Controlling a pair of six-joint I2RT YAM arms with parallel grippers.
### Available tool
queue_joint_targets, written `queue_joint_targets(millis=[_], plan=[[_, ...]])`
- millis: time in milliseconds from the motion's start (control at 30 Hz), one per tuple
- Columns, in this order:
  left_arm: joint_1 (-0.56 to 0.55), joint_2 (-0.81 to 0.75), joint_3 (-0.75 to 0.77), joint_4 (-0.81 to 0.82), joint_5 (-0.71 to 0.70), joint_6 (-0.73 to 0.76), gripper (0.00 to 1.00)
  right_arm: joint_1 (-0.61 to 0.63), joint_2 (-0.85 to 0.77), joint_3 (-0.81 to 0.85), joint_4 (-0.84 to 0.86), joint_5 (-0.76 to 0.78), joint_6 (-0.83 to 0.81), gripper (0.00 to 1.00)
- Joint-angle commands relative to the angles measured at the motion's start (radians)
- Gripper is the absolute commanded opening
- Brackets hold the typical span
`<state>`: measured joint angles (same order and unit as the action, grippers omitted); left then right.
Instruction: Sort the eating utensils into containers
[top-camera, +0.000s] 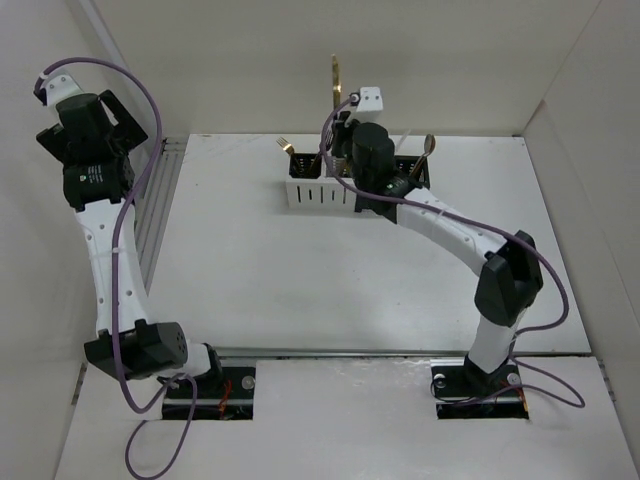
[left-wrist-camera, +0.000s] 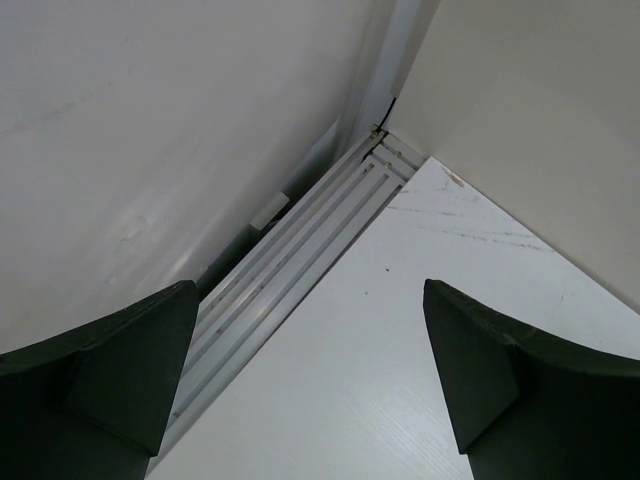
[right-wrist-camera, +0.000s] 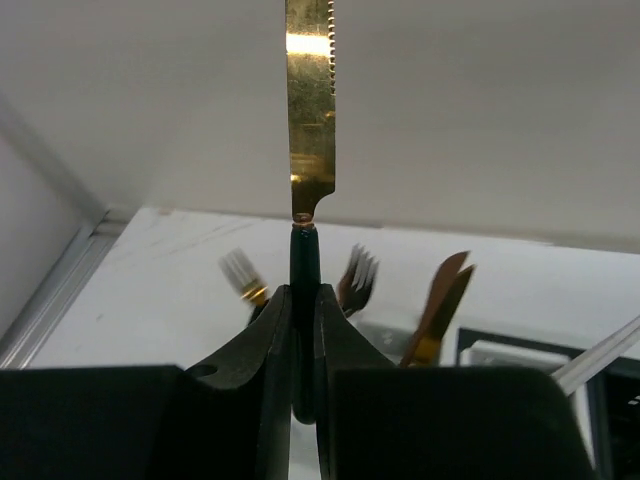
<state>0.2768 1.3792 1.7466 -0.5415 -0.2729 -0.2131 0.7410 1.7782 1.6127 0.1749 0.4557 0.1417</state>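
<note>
My right gripper (right-wrist-camera: 303, 290) is shut on the dark handle of a gold knife (right-wrist-camera: 310, 110), blade upright; in the top view the knife (top-camera: 336, 80) rises above the row of containers (top-camera: 318, 193) at the back of the table. Two forks (right-wrist-camera: 243, 273) (right-wrist-camera: 358, 279) and two copper-gold knives (right-wrist-camera: 440, 305) stand in the containers just beyond my fingers. A fork (top-camera: 285, 148) and a spoon (top-camera: 429, 147) also stick up in the top view. My left gripper (left-wrist-camera: 310, 370) is open and empty, raised near the back left corner, far from the containers.
A grooved metal rail (left-wrist-camera: 300, 250) runs along the table's left edge by the white wall. White walls enclose the table at the back and both sides. The right arm's elbow (top-camera: 510, 275) hangs over the table's right part.
</note>
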Motion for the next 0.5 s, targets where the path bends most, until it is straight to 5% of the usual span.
queue_joint_targets(millis=[0,467], plan=[[0.005,-0.005,0.001,0.064,0.012,0.018,0.92,-0.06,0.096,-0.023,0.248,0.023,-0.037,0.0],[0.005,0.133,0.09,0.044,0.0,0.047,0.92,-0.101,0.279,-0.054,0.403,0.139,0.032,0.0]])
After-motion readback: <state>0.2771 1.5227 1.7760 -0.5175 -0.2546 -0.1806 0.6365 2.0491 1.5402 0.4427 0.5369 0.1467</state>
